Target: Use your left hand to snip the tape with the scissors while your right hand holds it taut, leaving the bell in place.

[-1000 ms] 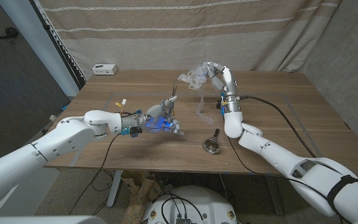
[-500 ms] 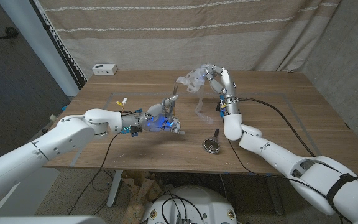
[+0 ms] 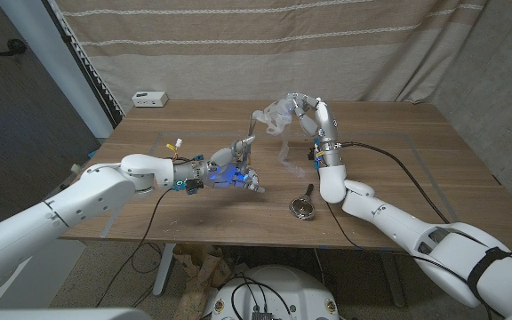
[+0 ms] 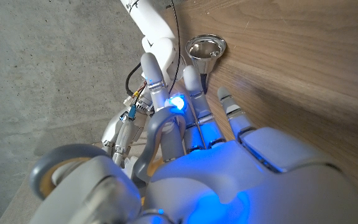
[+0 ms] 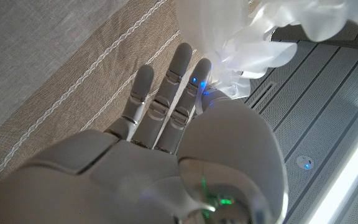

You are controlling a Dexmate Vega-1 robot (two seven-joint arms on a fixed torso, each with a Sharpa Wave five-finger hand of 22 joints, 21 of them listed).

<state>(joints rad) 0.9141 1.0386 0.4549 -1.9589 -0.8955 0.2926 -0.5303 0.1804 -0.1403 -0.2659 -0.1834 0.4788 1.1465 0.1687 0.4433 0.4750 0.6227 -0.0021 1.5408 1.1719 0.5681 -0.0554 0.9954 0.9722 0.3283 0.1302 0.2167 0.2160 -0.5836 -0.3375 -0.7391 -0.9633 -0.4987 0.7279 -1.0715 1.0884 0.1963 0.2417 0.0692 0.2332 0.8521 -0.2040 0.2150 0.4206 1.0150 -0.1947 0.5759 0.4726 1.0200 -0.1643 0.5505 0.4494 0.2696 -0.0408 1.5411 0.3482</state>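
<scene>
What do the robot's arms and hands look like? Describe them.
Both arms are glossy white, rounded shells. The left hand has pale grey fingers with a blue glow. The right hand matches, above a silvery wrist ring; black cables trail from both arms.

The right hand (image 3: 308, 114) tipped forward and toward the robot's left, carrying the crumpled tape (image 3: 272, 116) closer to the scissors (image 3: 244, 143). The left hand (image 3: 231, 171) held the scissors' blades almost still near the tape.

We see a brown wood-grain table (image 3: 398, 169); a silvery bell (image 3: 303, 206); clear, whitish tape (image 3: 276, 116); a blue-lit white left hand (image 3: 229, 173); a beige curtain (image 3: 265, 49), white-striped.
</scene>
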